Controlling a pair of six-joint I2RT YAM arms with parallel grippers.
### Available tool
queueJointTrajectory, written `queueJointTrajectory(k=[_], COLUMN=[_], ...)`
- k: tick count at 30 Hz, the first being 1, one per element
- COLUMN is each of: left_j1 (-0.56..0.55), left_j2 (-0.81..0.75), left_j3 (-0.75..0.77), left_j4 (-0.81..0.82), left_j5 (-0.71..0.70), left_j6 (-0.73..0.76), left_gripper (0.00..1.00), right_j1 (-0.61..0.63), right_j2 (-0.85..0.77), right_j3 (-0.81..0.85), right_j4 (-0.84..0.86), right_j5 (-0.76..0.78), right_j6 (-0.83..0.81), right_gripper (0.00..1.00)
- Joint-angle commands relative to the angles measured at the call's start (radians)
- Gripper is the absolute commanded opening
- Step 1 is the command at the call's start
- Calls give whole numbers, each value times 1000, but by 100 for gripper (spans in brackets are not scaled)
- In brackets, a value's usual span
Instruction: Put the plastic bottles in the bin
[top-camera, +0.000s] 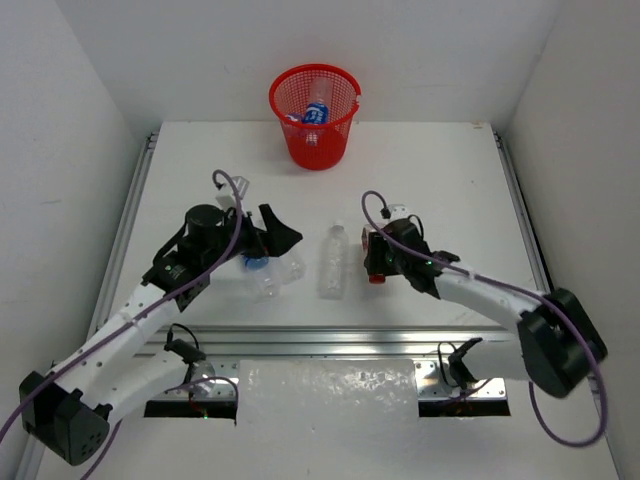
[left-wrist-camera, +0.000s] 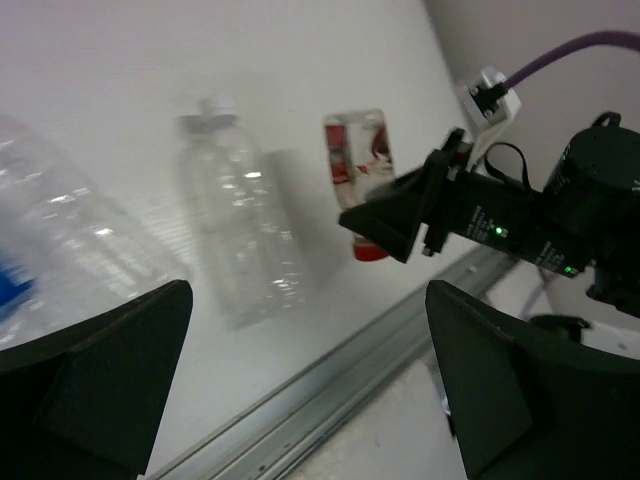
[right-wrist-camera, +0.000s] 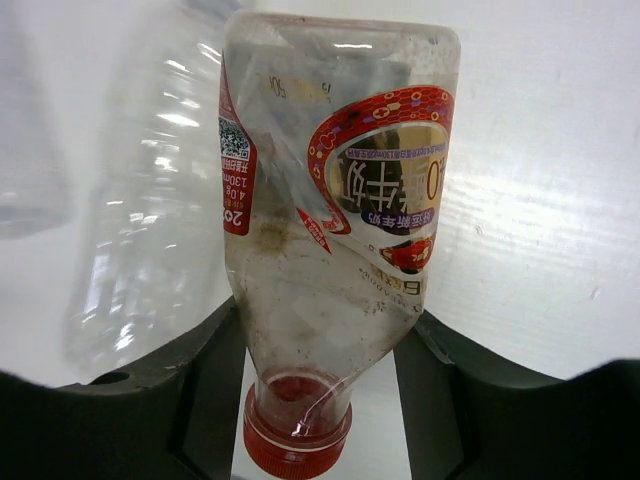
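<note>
Clamping red-labelled bottle (right-wrist-camera: 335, 220), right gripper (right-wrist-camera: 320, 345)

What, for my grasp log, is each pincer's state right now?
Left pincer: open, holding nothing.
Right pincer: closed on the red-labelled bottle.
</note>
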Motion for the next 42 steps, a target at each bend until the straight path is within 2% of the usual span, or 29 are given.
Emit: queueJointTrajectory(k=[1, 4, 7, 12, 16, 19, 22, 23, 24, 25, 26, 27, 28, 29, 30, 31, 32, 33, 34, 35, 36, 38, 40, 41, 42], left_j1=[-48, -94, -151, -240, -292, -310, -317, -315, -317, -317, -315, -317, -317, -314, -315, -314, -314, -314, -311, -301, -259, -164, -120, -85, -73], left_j2=[74, 136, 199, 312, 372, 395, 432, 441, 458, 464, 470, 481, 486, 490, 502, 519, 519, 542, 556, 574, 617, 711, 792, 887, 941], left_j3=[-21, -41, -3, 74, 149, 188, 250, 263, 290, 306, 315, 346, 364, 384, 410, 482, 523, 571, 661, 703, 788, 879, 1048, 1108, 1245], left_j4=[344, 529, 614, 646, 614, 617, 577, 568, 545, 533, 522, 493, 475, 449, 382, 291, 290, 201, 174, 156, 148, 146, 122, 119, 99], left_j5=[230, 299, 305, 299, 200, 155, 157, 157, 158, 160, 158, 146, 129, 105, 21, -118, -119, -204, -378, -438, -470, -458, -500, -510, -546], left_j6=[-49, -106, -118, -101, -68, -58, -42, -38, -37, -32, -31, -19, -11, 0, 11, 38, 55, 76, 112, 123, 127, 115, 112, 121, 144], left_gripper=[100, 100, 100, 100, 100, 97, 65, 25, 10, 0, 0, 0, 0, 0, 0, 0, 0, 0, 0, 0, 0, 0, 0, 0, 0], right_j1=[4, 4, 4, 5, 7, 8, 8, 8, 7, 7, 7, 7, 7, 8, 7, 7, 7, 7, 8, 7, 7, 7, 7, 7, 5], right_j2=[-177, -304, -425, -535, -533, -542, -567, -574, -582, -590, -610, -622, -633, -659, -671, -688, -694, -700, -705, -709, -725, -752, -798, -811, -829], right_j3=[-33, -45, -72, -73, -42, -39, -42, -40, -39, -40, -42, -46, -48, -51, -53, -40, -31, -23, -16, -10, -8, -34, -48, -59, -62], right_j4=[104, 121, 159, 196, 187, 194, 208, 206, 193, 190, 174, 164, 153, 121, 93, 0, -52, -114, -170, -285, -325, -361, -372, -373, -378], right_j5=[-87, -270, -449, -593, -691, -702, -704, -699, -682, -678, -646, -621, -593, -566, -478, -329, -328, -235, -37, 55, 118, 165, 142, 131, 122], right_j6=[-96, -165, -182, -155, -153, -156, -162, -166, -176, -173, -176, -181, -184, -189, -199, -196, -196, -169, -141, -106, -62, -60, -60, -57, -57], right_gripper=[0, 0, 0, 0, 0, 0, 0, 0, 1, 5, 14, 42, 56, 78, 99, 99, 99, 99, 99, 99, 99, 99, 99, 99, 99])
